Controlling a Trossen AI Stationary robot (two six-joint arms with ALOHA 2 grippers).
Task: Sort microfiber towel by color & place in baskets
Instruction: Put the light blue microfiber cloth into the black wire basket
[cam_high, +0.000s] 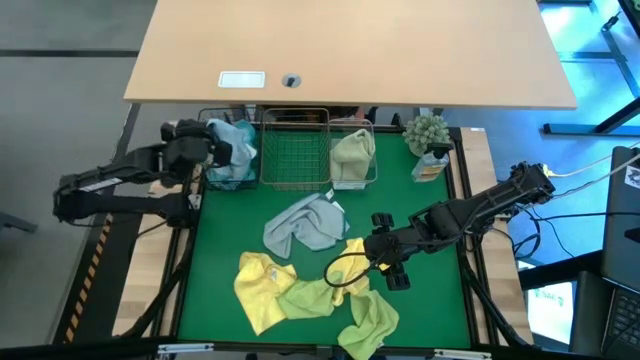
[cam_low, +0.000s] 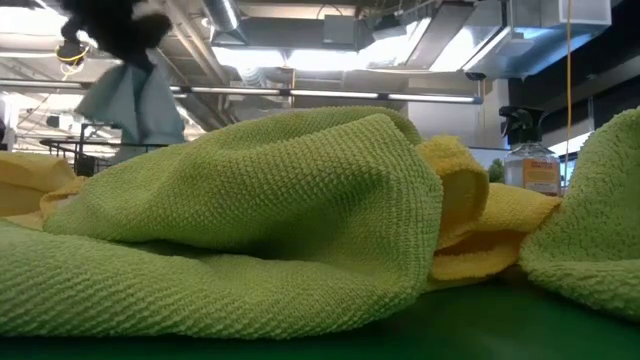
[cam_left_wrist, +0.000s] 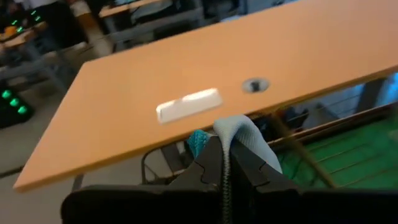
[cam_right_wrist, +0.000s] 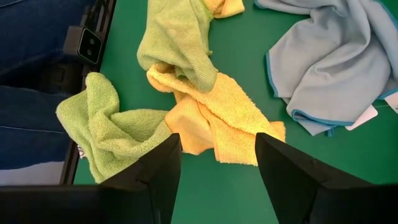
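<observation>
Clenching a blue-grey towel (cam_high: 236, 140), the left claw (cam_high: 218, 148) hangs over the leftmost basket (cam_high: 228, 178). We see the right claw (cam_high: 373, 257) released, high above the yellow towel (cam_right_wrist: 217, 115) on the green worktop (cam_high: 420, 300). Green towels (cam_high: 345, 305) and another blue-grey one (cam_high: 305, 225) lie beside it.

Tan desk (cam_high: 350, 50) beyond green table (cam_high: 220, 215)

High view looks straight down on the green table; low view sits at green table level — both share the yellow-green towel pile (cam_high: 310, 295), near six o'clock.
</observation>
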